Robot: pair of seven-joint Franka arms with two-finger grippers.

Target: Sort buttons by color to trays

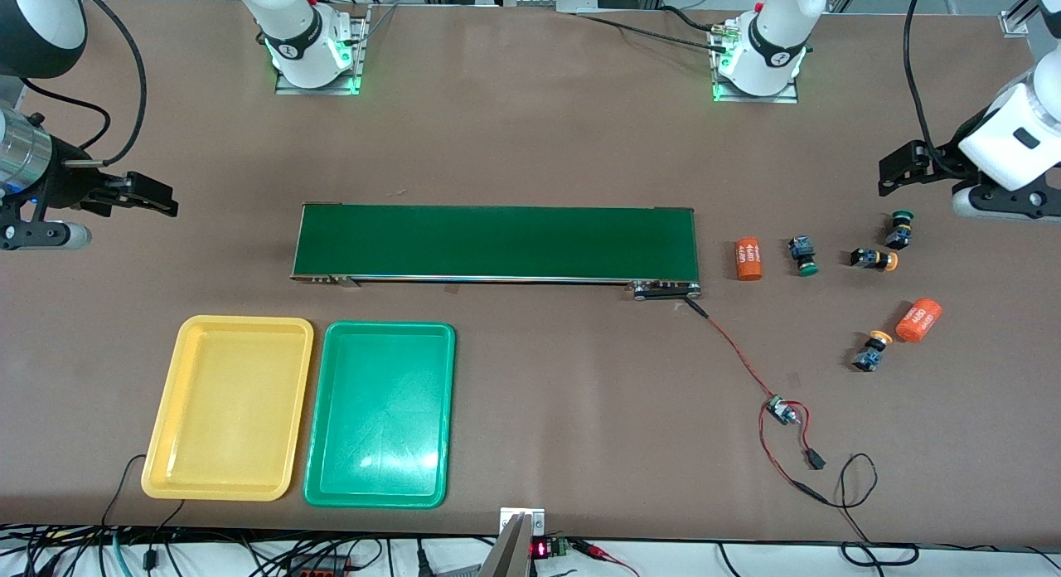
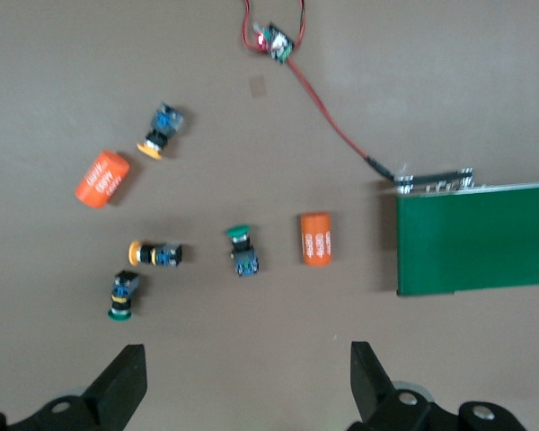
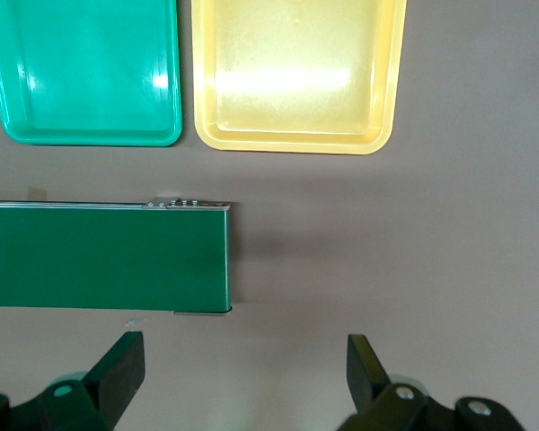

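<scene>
Four buttons lie on the table at the left arm's end: a green-capped one (image 1: pixel 802 256), a yellow-capped one (image 1: pixel 874 259), a green-capped one (image 1: pixel 899 229) and a yellow-capped one (image 1: pixel 870 351) nearest the front camera. The left wrist view shows them too: yellow (image 2: pixel 157 130), yellow (image 2: pixel 154 254), green (image 2: pixel 243 250), green (image 2: pixel 122 295). The yellow tray (image 1: pixel 228 407) and the green tray (image 1: pixel 380 415) sit side by side, empty, at the right arm's end. My left gripper (image 1: pixel 889 175) (image 2: pixel 247 359) is open, up beside the buttons. My right gripper (image 1: pixel 170 202) (image 3: pixel 245 346) is open, over bare table.
A long dark-green conveyor belt (image 1: pixel 497 241) lies across the middle. Two orange cylinders (image 1: pixel 748 259) (image 1: pixel 918 320) lie among the buttons. A red-and-black wire with a small board (image 1: pixel 779 411) runs from the belt's end toward the front camera.
</scene>
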